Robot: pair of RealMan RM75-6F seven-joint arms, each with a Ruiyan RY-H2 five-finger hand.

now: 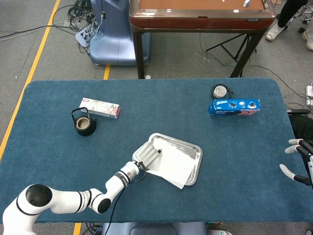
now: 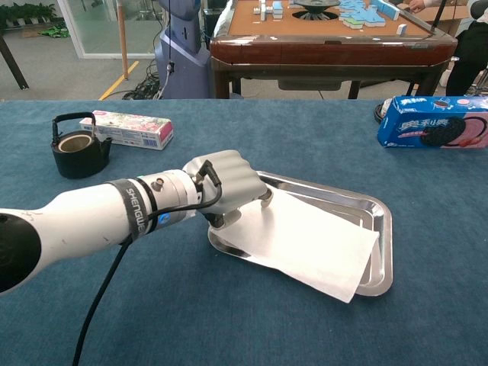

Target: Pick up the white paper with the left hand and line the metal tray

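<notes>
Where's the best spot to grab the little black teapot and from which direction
Judging by its pose, take the black teapot by its arched handle, coming from above: the handle stands upright over the open top, and the pink box lies close behind it.

Black kettle (image 1: 84, 125), floral box (image 1: 100, 107), blue cookie box (image 1: 234, 106), perhaps a tin (image 1: 220, 91).

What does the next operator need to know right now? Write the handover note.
Left hand: fingers curled on the near-left edge of the white paper, apparently gripping it.
Right hand: at the table's far right edge, fingers apart, holding nothing.
Metal tray: mid-table; paper lies in it, but skewed, one corner overhanging the front rim.
Done: paper brought into the tray.
Left: square it flat inside the rim, release.
</notes>
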